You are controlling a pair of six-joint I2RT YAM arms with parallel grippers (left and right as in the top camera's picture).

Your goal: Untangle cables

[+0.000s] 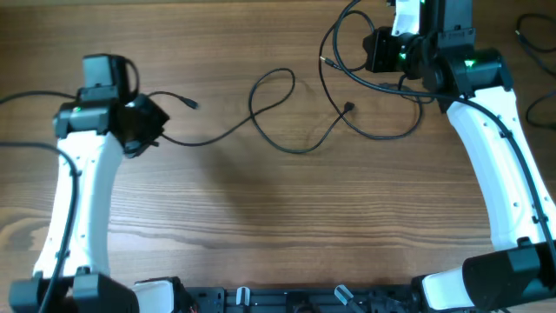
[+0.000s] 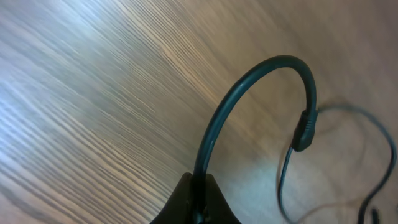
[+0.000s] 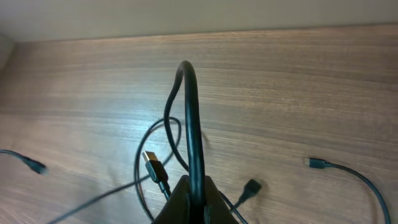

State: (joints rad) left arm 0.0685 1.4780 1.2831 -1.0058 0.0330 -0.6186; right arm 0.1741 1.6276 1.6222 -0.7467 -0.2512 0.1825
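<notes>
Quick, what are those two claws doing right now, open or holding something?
Left gripper: closed on a black cable.
Right gripper: closed on a black cable too.

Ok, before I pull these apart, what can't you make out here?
1. Overhead: where the left gripper and right gripper pinch the cables, hidden under their own black bodies.
2. Left wrist: the held cable's far end, blurred and cut off at the bottom edge.
3. Right wrist: crossings near the fingers, cut off by the bottom edge.
4. Overhead: what kind the plugs are, too small.
</notes>
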